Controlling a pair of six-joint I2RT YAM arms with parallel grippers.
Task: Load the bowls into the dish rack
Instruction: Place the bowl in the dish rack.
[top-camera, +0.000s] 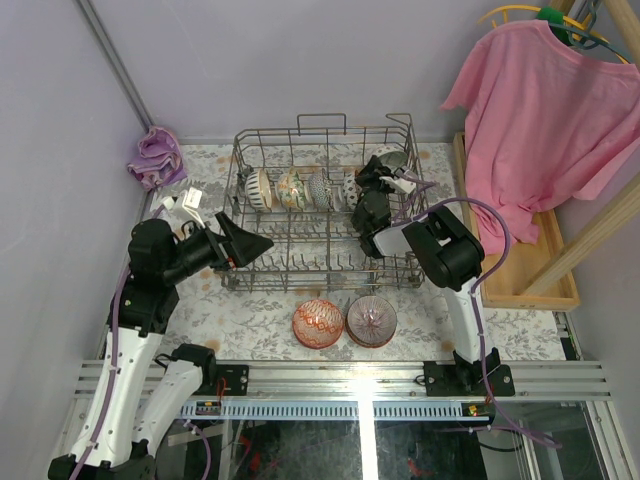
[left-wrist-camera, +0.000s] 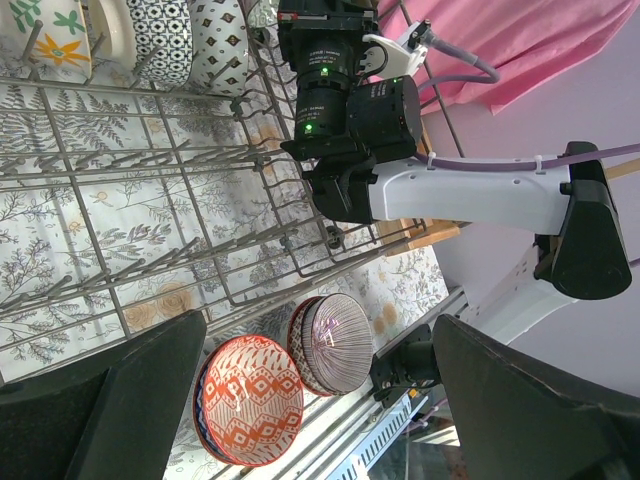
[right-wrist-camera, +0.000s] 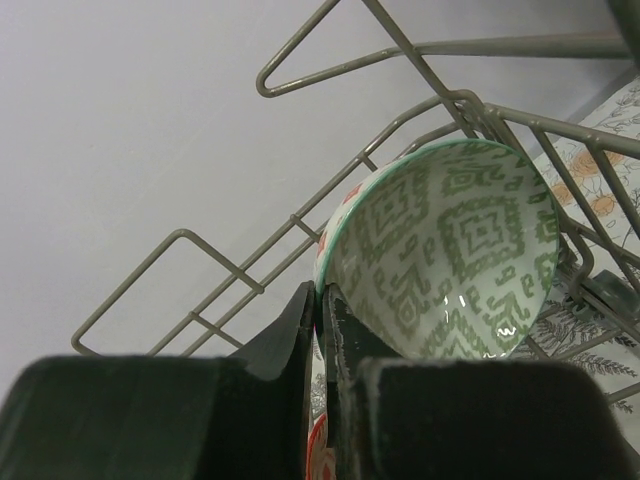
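Right gripper (right-wrist-camera: 322, 300) is clamped on the rim of the green bowl (right-wrist-camera: 450, 250), with one finger (right-wrist-camera: 295, 335) outside the wall and the other inside. The bowl is tipped on edge in the far right corner of the rack (top-camera: 320, 283), close against the corner wires. Can't tell whether it sits on the tines (left-wrist-camera: 150, 265).

Left gripper (top-camera: 250, 238) is spread wide with nothing in it, hovering at the rack's near left corner.

Around it:
- A row of bowls (top-camera: 289, 188) stands on edge along the rack's far side, left of the green bowl.
- Right arm (top-camera: 445, 250) crosses over the rack's near right corner.
- Red bowl (top-camera: 318, 323) and purple bowl (top-camera: 371, 320) sit side by side on the table (top-camera: 520, 325), touching or nearly so, openings up. They are just outside the rack's near wall, between the arm bases, and that wall stands between them and the tines.
- Purple cloth (top-camera: 155, 158) lies at the far left.
- The small white part (top-camera: 190, 203) beside the rack's left wall is the left arm's camera mount.
- Pink shirt (top-camera: 540, 110) hangs at right over a wooden tray (top-camera: 530, 285).

Count: seven bowls in view, with four in the row, one gripped and two on the table. One rack.
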